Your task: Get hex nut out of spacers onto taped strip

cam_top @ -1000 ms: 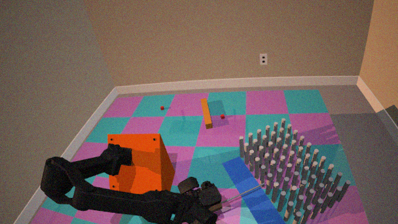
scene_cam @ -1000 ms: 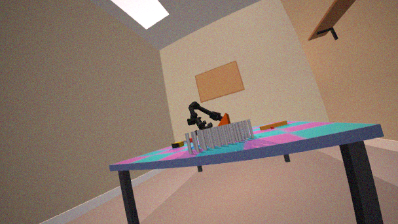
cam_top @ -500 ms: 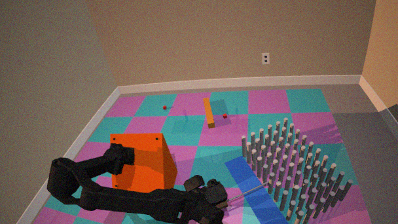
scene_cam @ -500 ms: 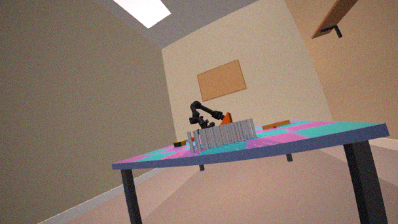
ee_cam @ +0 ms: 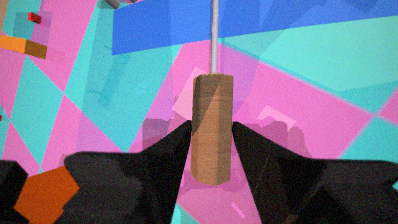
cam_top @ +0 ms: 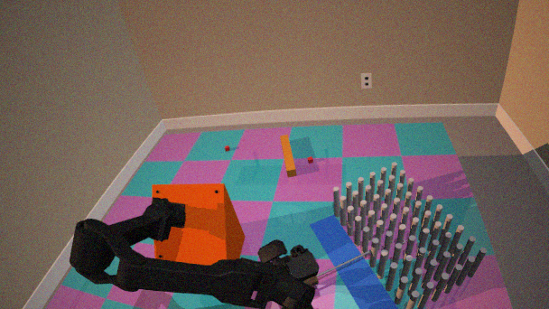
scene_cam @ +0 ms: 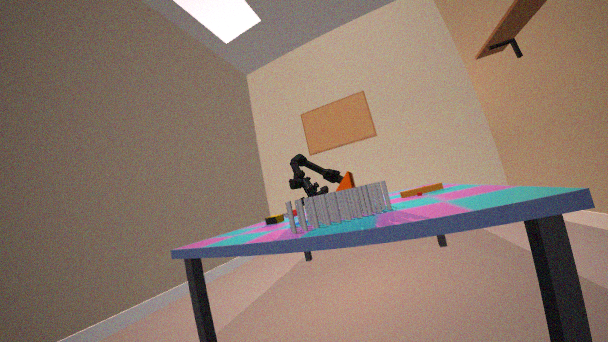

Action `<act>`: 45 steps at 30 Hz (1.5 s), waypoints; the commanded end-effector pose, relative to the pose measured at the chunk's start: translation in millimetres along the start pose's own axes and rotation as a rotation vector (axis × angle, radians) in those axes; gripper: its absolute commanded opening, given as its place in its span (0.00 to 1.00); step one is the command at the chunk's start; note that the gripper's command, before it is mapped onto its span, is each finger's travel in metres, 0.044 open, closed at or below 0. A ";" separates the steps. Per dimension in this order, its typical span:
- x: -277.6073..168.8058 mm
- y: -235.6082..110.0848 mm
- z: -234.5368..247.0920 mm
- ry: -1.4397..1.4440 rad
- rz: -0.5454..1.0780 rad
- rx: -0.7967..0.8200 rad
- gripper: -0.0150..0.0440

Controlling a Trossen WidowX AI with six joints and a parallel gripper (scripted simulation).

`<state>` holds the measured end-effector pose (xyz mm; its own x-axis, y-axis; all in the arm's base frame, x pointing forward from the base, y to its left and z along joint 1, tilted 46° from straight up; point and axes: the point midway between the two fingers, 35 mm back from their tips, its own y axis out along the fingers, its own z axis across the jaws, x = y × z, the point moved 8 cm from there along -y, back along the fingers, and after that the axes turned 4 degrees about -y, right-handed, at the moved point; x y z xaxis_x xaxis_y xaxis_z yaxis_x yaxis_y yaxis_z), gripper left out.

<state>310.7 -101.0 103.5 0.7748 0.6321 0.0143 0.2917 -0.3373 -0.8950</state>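
The tool [ee_cam: 212, 131] is closed only partly, because a brown wooden handle [ee_cam: 212, 100] stands between its two dark fingers and both press on its sides. From the front end of this handle a thin grey rod [cam_top: 343, 264] goes straight ahead of the tool. The rod passes over the blue taped strip [cam_top: 334, 235], which lies just ahead of the tool. Its far end comes to the first row of the grey spacers [cam_top: 397, 217] beyond the strip; if it touches one, I cannot tell. The spacers all stand upright on the counter [cam_top: 253, 176]. The nut is not to be seen between them. An orange bar [cam_top: 289, 155] lies well apart, far to the left of the tool.
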 end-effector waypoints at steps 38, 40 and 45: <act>30.0 12.2 -3.4 0.003 -0.006 -0.003 0.25; 31.4 12.8 -3.5 0.003 -0.007 -0.004 0.25; 34.8 14.3 -3.8 0.003 -0.007 -0.004 0.25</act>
<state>339.8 -88.2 93.2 0.7746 0.6322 0.0165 0.2937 -0.3365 -0.8947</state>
